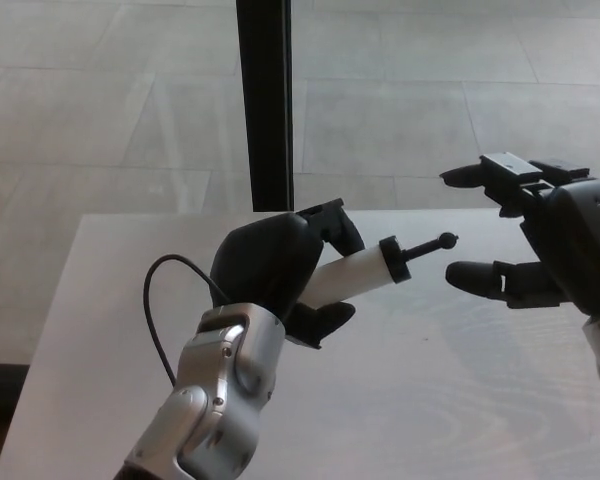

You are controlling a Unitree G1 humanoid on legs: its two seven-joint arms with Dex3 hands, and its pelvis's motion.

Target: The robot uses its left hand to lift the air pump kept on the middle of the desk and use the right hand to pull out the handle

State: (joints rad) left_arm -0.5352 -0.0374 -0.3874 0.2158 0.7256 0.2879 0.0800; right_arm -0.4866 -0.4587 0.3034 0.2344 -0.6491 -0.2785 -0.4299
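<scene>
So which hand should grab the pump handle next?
The right hand: it is open, facing the handle with only a small gap. The left hand is shut on the air pump, holding it off the desk.

1. You have one view only, from the head, looking down and forward over the desk (500, 400).
2. It sits close: the desk's far edge crosses mid-frame, its near edge is cut off.
3. Beyond lie the floor (110, 90) and a dark post (264, 100).
</scene>
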